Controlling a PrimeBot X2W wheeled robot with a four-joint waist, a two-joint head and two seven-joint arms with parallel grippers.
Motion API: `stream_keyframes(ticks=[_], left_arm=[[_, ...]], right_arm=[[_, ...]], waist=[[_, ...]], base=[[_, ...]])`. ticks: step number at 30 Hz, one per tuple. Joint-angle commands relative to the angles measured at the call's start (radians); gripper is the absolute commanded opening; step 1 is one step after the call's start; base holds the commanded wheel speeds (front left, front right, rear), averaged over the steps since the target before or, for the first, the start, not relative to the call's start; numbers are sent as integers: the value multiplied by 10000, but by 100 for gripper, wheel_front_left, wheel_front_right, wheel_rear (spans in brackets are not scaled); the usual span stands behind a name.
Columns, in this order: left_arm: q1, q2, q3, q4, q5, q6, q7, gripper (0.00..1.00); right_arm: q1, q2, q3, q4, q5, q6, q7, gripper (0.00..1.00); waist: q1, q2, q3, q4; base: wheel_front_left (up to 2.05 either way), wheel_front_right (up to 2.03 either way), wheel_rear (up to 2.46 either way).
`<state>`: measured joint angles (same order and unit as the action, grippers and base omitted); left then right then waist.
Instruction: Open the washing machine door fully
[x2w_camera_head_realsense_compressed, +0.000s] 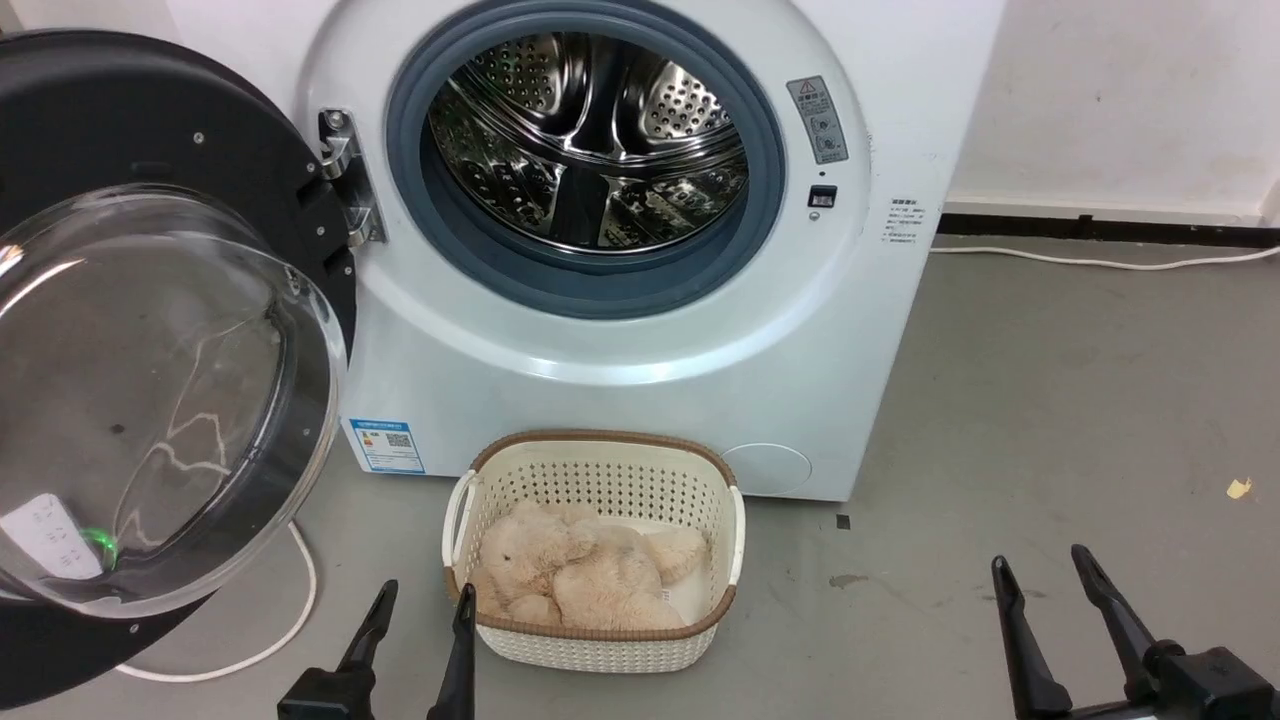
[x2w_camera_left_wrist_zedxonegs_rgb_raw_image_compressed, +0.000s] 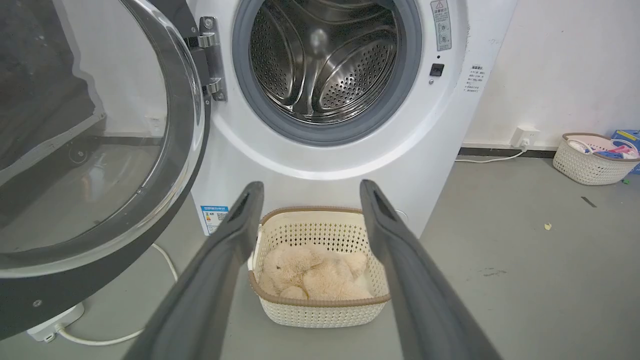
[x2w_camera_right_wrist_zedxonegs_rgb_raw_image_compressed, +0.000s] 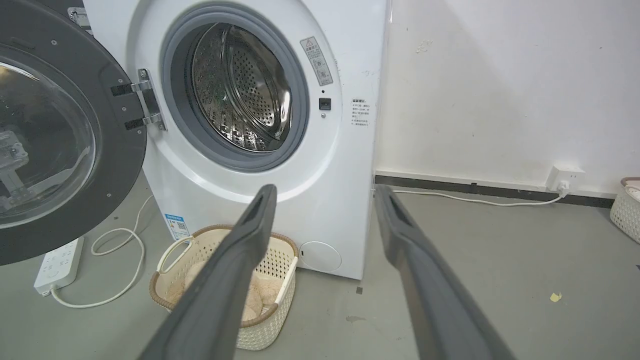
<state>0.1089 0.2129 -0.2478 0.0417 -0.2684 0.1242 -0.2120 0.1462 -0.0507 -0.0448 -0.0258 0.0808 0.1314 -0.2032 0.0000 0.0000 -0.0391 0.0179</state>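
While the left gripper (x2w_camera_head_realsense_compressed: 426, 590) and right gripper (x2w_camera_head_realsense_compressed: 1039, 556) hover spread and empty, the door (x2w_camera_head_realsense_compressed: 110, 110) stands swung wide, left of the washer (x2w_camera_head_realsense_compressed: 600, 370). The print on the blue label (x2w_camera_head_realsense_compressed: 387, 446) and the grey warning sticker (x2w_camera_head_realsense_compressed: 823, 120) is too small to read.

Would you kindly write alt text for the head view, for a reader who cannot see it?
The washing machine door stands wide open at the left of the washing machine, baring its steel drum. A cream basket holding a plush toy sits on the floor before it, and the left gripper and right gripper hover open and empty at the bottom.
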Motion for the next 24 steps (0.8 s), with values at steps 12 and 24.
stream_keyframes(ticks=[12,24], left_arm=[[-93,-30,1,16,17,172,-139,100],[-65,-118,98,-27,112,92,-5,0]], right_arm=[[109,5,0,112,104,-7,9,100],[-59,0,22,139,10,2,72,0]], waist=[[0,0,1,-15],[1,0,19,-20]], base=[[0,0,0],[0,0,0]])
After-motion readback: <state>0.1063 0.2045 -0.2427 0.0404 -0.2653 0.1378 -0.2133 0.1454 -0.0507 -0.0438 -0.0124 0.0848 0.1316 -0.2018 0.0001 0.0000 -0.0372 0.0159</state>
